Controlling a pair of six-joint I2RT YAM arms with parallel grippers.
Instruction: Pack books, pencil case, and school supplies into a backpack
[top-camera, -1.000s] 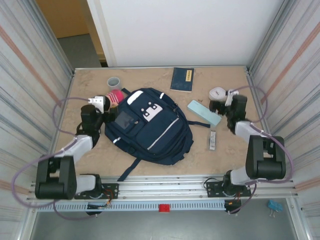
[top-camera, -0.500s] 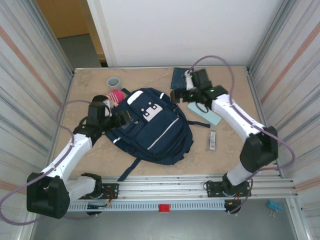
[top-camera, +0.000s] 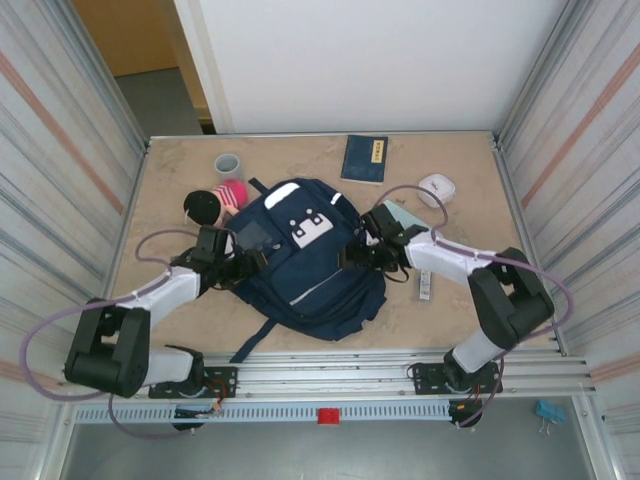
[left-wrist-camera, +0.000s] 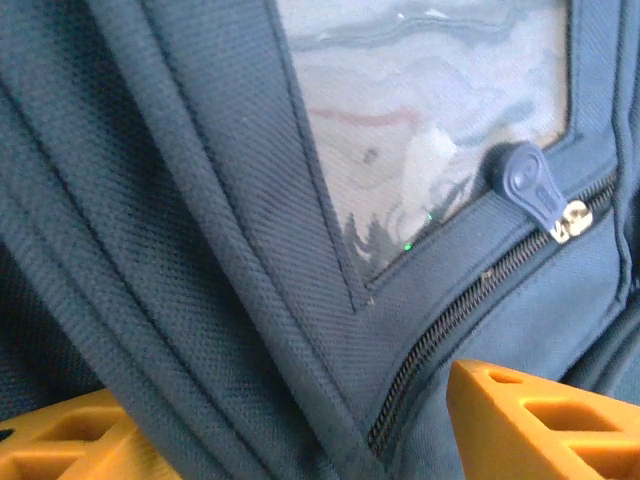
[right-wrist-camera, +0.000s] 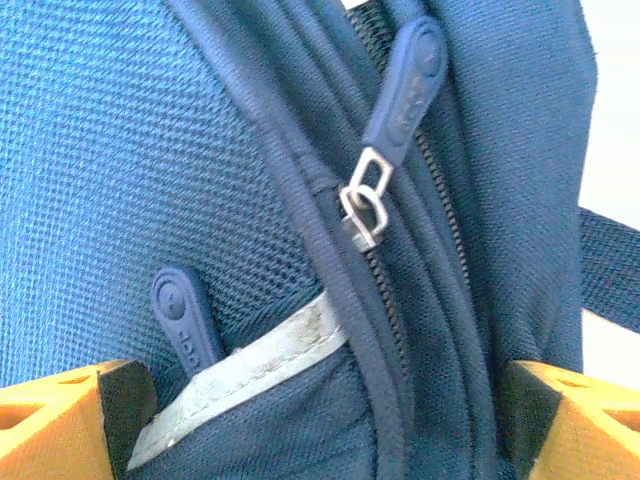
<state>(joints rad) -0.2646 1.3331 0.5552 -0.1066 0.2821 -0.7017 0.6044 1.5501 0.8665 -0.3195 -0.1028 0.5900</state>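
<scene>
Navy backpack (top-camera: 305, 255) at bench (top-camera: 170, 185) centre now has both arms on it, left gripper (top-camera: 245, 263) at 9 o'clock, right gripper (top-camera: 356, 257) swung from the book (top-camera: 364, 158) at 12 o'clock to 3, both spread over its fabric, so gripping and straightening it looks next.

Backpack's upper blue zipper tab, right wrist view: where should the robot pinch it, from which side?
Probably the long blue rubbery zipper tab itself, above its metal ring. It lies lengthwise ahead of the open right tool on the navy fabric backpack, so advancing from the bag's right side would pinch across its width.
</scene>
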